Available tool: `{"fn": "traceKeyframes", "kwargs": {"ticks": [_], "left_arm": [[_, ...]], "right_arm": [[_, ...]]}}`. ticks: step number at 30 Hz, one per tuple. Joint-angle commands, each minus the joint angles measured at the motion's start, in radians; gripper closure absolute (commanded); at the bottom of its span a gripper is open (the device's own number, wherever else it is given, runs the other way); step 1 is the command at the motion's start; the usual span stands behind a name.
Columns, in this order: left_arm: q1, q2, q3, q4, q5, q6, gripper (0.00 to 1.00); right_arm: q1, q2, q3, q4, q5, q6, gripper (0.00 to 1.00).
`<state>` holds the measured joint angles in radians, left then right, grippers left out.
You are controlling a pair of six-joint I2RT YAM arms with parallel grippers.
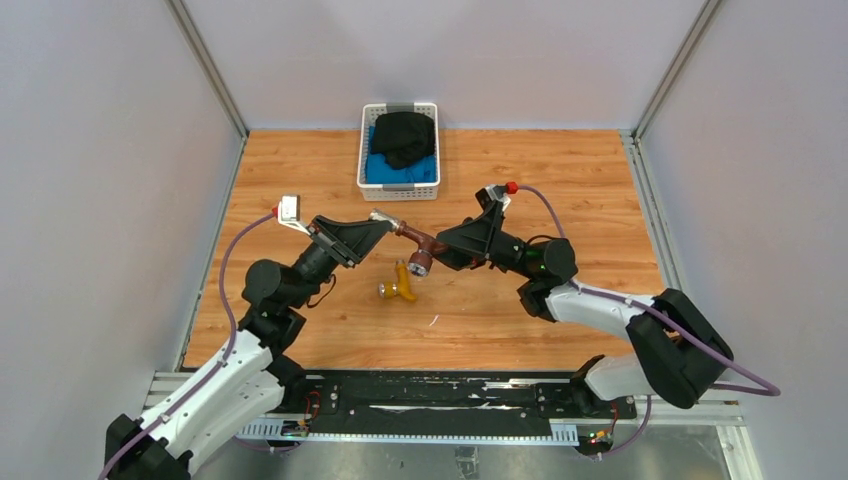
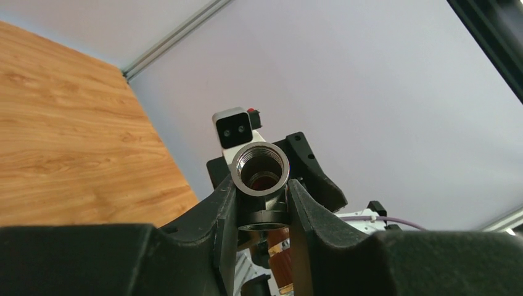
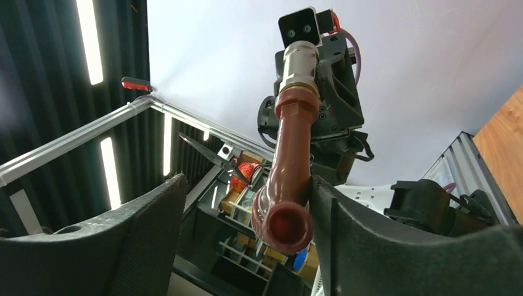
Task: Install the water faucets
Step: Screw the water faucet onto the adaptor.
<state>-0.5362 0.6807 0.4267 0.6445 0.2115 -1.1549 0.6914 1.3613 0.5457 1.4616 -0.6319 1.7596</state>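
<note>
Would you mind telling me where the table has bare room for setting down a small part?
The table is bare on both sides of the basket, and along the near strip between the brass tap and the black base rail. The middle is crowded: the left gripper and right gripper meet at the brown tap near the brass one.

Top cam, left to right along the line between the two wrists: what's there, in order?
Left gripper → reddish-brown faucet → right gripper
</note>
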Motion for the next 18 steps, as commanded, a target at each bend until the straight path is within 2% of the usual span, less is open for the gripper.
{"fn": "traceKeyframes", "kwargs": {"ticks": [1, 6, 11, 13, 14, 16, 18], "left_arm": [[0.001, -0.046, 0.046, -0.142, -0.104, 0.052, 1.00], [0.001, -0.061, 0.092, -0.267, -0.164, 0.049, 1.00], [0.001, -0.057, 0.178, -0.434, -0.207, 0.024, 1.00], [0.001, -0.054, 0.214, -0.491, -0.208, 0.011, 1.00], [0.001, -0.049, 0.229, -0.517, -0.209, 0.005, 1.00], [0.001, -0.034, 0.270, -0.571, -0.209, -0.011, 1.00], [0.001, -0.016, 0.317, -0.653, -0.202, -0.016, 1.00]], "right_arm": [[-0.041, -0.038, -0.033, 0.092, -0.020, 0.039, 0.27], [-0.047, -0.058, -0.057, 0.021, -0.065, 0.001, 0.23], [-0.088, -0.191, -0.108, -0.261, -0.115, -0.184, 0.21], [-0.118, -0.293, -0.098, -0.470, -0.138, -0.318, 0.21], [-0.138, -0.380, -0.077, -0.636, -0.145, -0.411, 0.21], [-0.148, -0.509, 0.033, -1.071, -0.079, -0.734, 0.19], [-0.115, -0.608, 0.174, -1.480, 0.086, -1.090, 0.18]]}}
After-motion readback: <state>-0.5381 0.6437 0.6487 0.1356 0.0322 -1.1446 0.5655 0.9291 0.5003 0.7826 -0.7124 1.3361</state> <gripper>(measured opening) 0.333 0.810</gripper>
